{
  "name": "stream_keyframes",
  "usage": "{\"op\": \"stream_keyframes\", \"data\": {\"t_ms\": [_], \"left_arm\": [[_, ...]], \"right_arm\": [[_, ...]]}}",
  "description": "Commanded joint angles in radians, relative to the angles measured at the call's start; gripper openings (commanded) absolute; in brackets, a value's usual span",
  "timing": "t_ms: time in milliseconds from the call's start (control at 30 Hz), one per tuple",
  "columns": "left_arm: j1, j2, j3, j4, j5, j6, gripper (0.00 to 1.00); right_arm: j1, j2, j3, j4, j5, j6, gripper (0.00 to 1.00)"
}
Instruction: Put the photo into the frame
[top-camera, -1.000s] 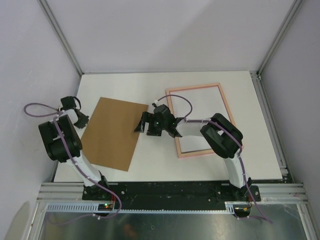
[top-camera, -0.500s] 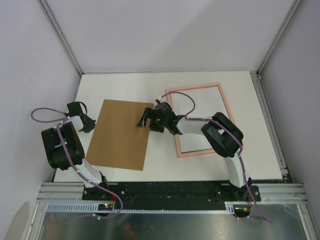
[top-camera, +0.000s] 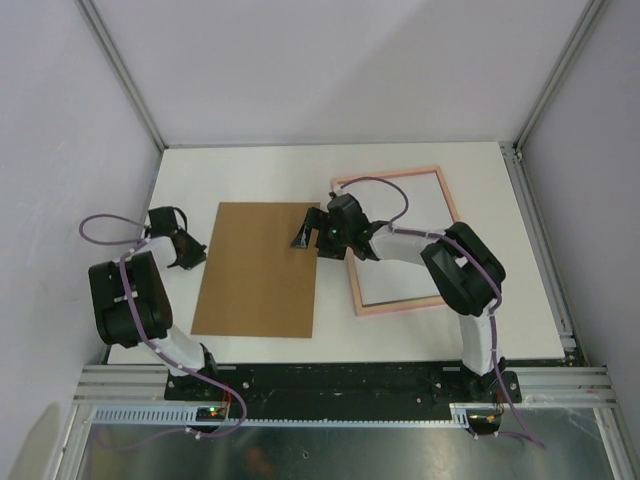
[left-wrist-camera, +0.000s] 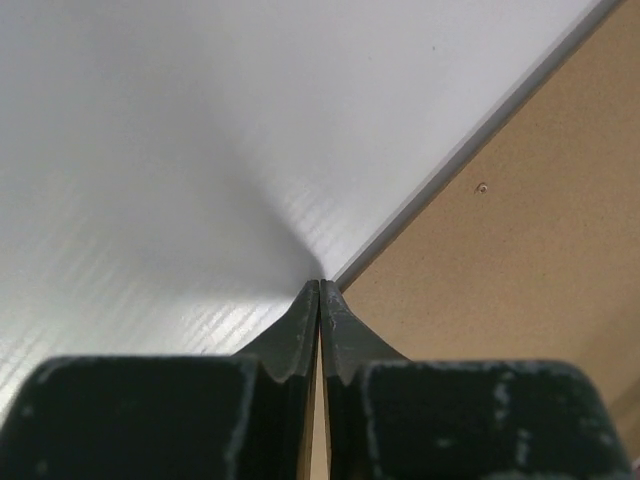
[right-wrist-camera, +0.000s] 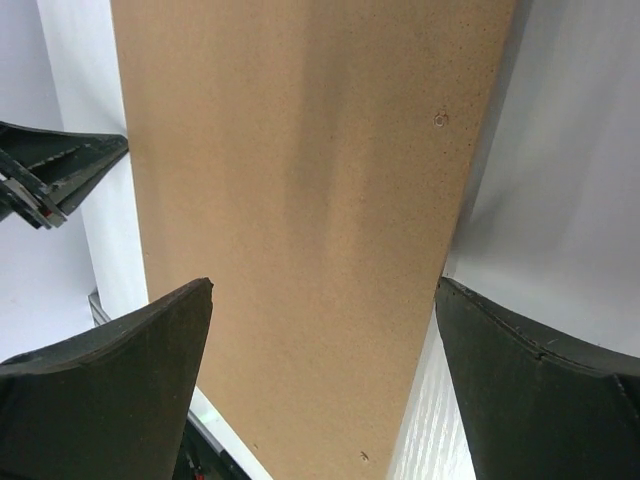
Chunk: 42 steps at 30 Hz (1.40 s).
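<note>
My left gripper (left-wrist-camera: 319, 287), clenched, noses the edge of the flat brown board (top-camera: 260, 275); the right gripper (right-wrist-camera: 325, 287) hovers spread above it. I'd push slowly, sparing the pale pink wooden frame (top-camera: 390, 175).

**Overhead Status: Board and Frame**

The brown board (top-camera: 255, 285) lies flat on the table (top-camera: 250, 165), left of centre. My left gripper (top-camera: 190, 252) sits just beside its left edge. My right gripper (top-camera: 308, 233) is over its far right corner. The pink frame (top-camera: 395, 174) lies flat toward the table's right edge, with my right arm crossing its left rail.
</note>
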<state>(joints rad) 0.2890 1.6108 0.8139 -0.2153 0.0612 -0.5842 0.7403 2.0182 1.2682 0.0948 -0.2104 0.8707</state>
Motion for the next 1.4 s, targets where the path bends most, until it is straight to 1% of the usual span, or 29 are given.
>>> {"op": "stream_keyframes", "data": {"t_ms": [0,167,333,533,700,933,1033,1167,1367], "left_arm": [[-0.074,-0.025,-0.056,-0.141,0.190,-0.021,0.07],[-0.104,-0.045,-0.070,-0.129,0.206,-0.042,0.07],[-0.157,-0.043,-0.058,-0.120,0.207,-0.064,0.06],[-0.259,-0.003,-0.032,-0.098,0.195,-0.114,0.06],[-0.367,0.047,-0.001,-0.072,0.184,-0.163,0.06],[-0.481,0.130,0.071,-0.052,0.172,-0.214,0.06],[-0.510,0.159,0.098,-0.050,0.167,-0.224,0.06],[-0.520,0.171,0.112,-0.049,0.158,-0.224,0.06],[-0.514,0.129,0.139,-0.061,0.129,-0.190,0.10]], "right_arm": [[0.020,-0.124,0.026,0.104,-0.122,0.021,0.96],[0.020,-0.141,0.028,0.110,-0.136,0.030,0.96],[0.019,-0.165,0.029,0.060,-0.121,0.013,0.95],[0.004,-0.188,0.016,0.008,-0.115,-0.013,0.95],[-0.030,-0.226,-0.053,-0.001,-0.113,-0.025,0.95],[-0.093,-0.284,-0.132,-0.050,-0.091,-0.074,0.95],[-0.119,-0.296,-0.162,-0.060,-0.088,-0.094,0.95],[-0.149,-0.317,-0.196,-0.077,-0.074,-0.122,0.95],[-0.178,-0.331,-0.225,-0.090,-0.049,-0.150,0.95]]}}
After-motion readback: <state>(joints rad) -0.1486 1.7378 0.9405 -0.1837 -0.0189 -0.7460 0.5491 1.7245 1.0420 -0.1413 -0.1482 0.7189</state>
